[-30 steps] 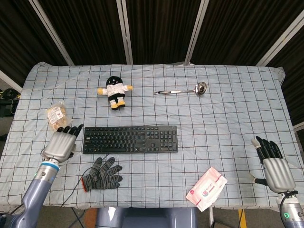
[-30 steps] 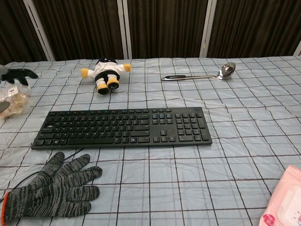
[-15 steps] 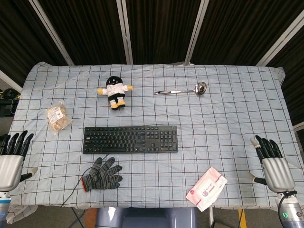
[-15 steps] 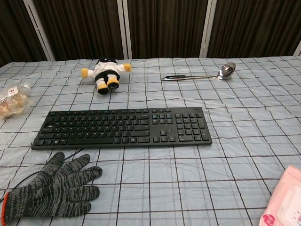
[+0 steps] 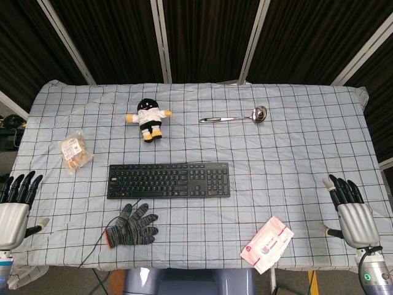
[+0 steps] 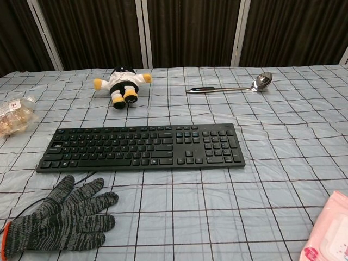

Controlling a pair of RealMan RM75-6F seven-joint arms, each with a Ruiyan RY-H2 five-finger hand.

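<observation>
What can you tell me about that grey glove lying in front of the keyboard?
The glove is knitted, in mottled grey and black yarn, with an orange-red edge at the cuff. It lies flat and empty on the checked cloth, fingers spread and pointing toward the keyboard without reaching it. A thin dark cable runs beside it, along its cuff side. It sits near the table's front edge, left of centre. Neither robot hand touches it.

A black keyboard (image 6: 142, 148) lies across the middle of the bench (image 6: 293, 147). Near left lies a grey knit glove (image 6: 57, 224). Far behind sit a plush toy (image 6: 122, 84) and, to its right, a metal ladle (image 6: 232, 86). A snack bag (image 6: 12, 116) lies at the left edge, a pink packet (image 6: 329, 235) near right.
</observation>
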